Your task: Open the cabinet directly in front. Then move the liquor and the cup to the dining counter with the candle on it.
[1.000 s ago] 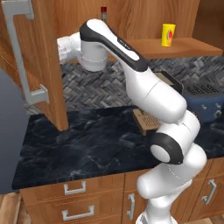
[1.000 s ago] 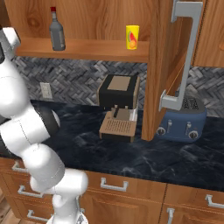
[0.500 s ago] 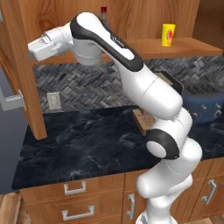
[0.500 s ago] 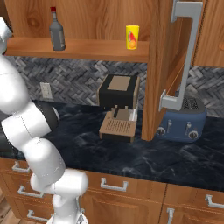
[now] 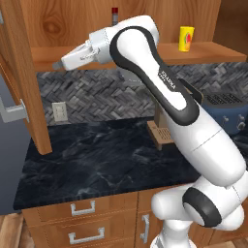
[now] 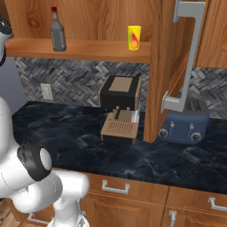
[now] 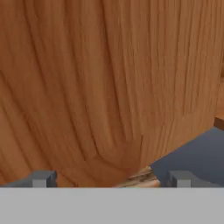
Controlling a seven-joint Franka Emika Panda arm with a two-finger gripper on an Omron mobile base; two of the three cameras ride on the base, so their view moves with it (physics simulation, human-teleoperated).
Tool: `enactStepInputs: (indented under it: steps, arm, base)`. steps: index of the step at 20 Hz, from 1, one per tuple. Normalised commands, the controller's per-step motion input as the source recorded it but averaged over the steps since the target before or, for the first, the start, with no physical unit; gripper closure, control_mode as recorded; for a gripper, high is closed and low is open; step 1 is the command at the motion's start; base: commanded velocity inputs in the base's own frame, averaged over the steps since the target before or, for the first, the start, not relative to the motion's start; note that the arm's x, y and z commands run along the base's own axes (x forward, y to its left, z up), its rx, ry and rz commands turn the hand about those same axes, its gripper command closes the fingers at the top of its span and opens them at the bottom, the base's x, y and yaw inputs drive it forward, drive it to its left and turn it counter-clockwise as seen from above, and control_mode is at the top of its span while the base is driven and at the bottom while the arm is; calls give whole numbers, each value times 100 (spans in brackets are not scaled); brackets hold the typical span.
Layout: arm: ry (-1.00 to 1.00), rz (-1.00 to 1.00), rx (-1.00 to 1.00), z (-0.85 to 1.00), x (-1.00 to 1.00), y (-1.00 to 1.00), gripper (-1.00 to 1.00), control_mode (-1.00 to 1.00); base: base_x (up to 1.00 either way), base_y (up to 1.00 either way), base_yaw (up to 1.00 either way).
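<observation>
- Left base view: cabinet (image 5: 29, 77) stood open, its left door swung out toward the camera with a silver bar handle (image 5: 12, 110) on the door's outer side.
- Gripper (image 5: 62, 63) was raised in front of the open shelf (image 5: 218, 48), pointing left toward the door's inner face, apart from it; nothing was held. The finger gap could not be read from this side.
- Liquor (image 5: 115, 14) sat on the shelf behind the arm's elbow, only its red cap and neck showing.
- Cup (image 5: 186, 38), yellow with a red mark, stood upright on the shelf, well to the right of the liquor.
- Black marble counter (image 5: 97, 164) ran below, with drawers under it and a wall outlet (image 5: 59, 112) on the herringbone backsplash.
- Right base view: liquor (image 6: 57, 31) stood upright at the left part of the shelf (image 6: 80, 48), cup (image 6: 134, 37) upright further right, the two well apart.
- Right cabinet door (image 6: 166, 71) was swung open, with its long silver handle (image 6: 184, 57) facing the camera.
- Coffee machine (image 6: 119, 106) sat on the counter under the shelf; blue toaster (image 6: 184, 122) stood just right of the door's lower edge.
- Hand view: close wood grain of the cabinet door (image 7: 96, 78) was ahead, a grey patch at lower right.
- Fingertips (image 7: 43, 178) stood far apart at the bottom, jaws wide, nothing between them.
</observation>
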Motion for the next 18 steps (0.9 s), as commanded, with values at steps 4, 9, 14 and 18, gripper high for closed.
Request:
enactStepInputs:
  steps: [4,9,14,18]
  arm:
    - [-20,-49,-4,-53,-61,-87,-100,-100]
    - [-14,-49,4,13,-44,-74,-100,-100]
    - [-4,-58,1,37,-27,-46,-100,-100]
    - [0,-53,0,26,-10,-28,-100,-100]
  base:
    - [0,0,0]
    - [0,0,0]
    - [0,0,0]
    - [0,0,0]
